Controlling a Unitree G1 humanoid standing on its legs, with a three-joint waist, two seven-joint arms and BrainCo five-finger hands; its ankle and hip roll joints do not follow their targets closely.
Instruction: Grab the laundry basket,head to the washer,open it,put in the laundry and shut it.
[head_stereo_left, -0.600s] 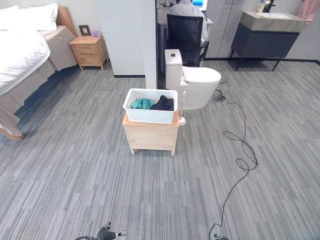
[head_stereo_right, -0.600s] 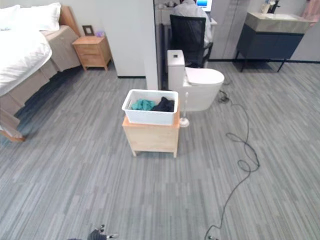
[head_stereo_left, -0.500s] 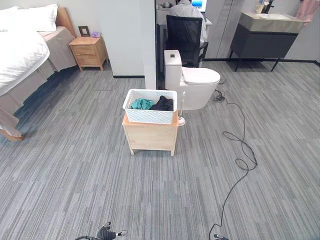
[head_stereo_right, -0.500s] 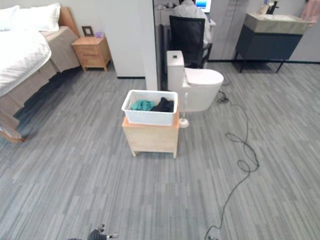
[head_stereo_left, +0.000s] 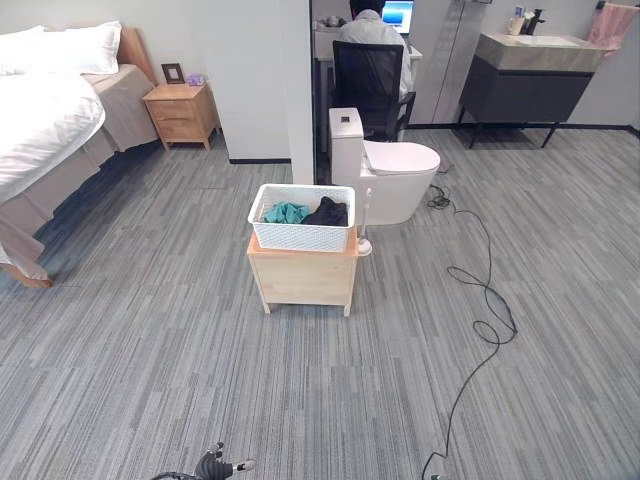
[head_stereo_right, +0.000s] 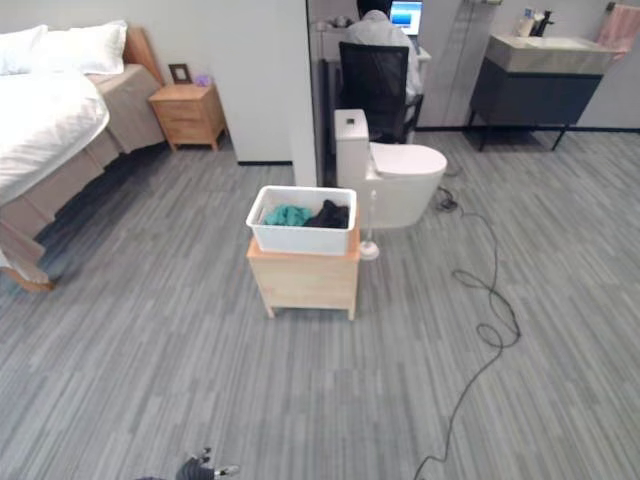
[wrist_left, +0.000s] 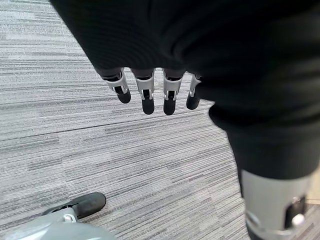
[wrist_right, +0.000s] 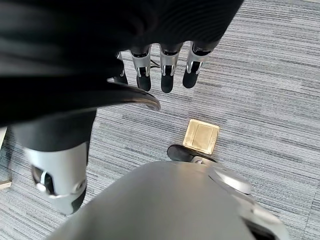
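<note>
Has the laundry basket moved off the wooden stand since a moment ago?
No. The laundry basket still sits squarely on the wooden stand; only the camera view shifted.

White lattice basket (head_stereo_left: 300, 233), teal cloth (head_stereo_left: 285, 212), black cloth (head_stereo_left: 327, 212), grey striped carpet (head_stereo_left: 150, 330)

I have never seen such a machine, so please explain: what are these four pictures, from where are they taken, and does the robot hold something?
It is a walking robot with two arms. Two pictures come from cameras in its head, looking down across a room. There a white laundry basket with teal and dark clothes stands on a small wooden cabinet, beside a toilet. The other two come from a camera on each wrist, looking along the hand toward the grey carpet. The left hand and the right hand hang with relaxed fingers and hold nothing. A brass floor plate lies under the right hand.
</note>
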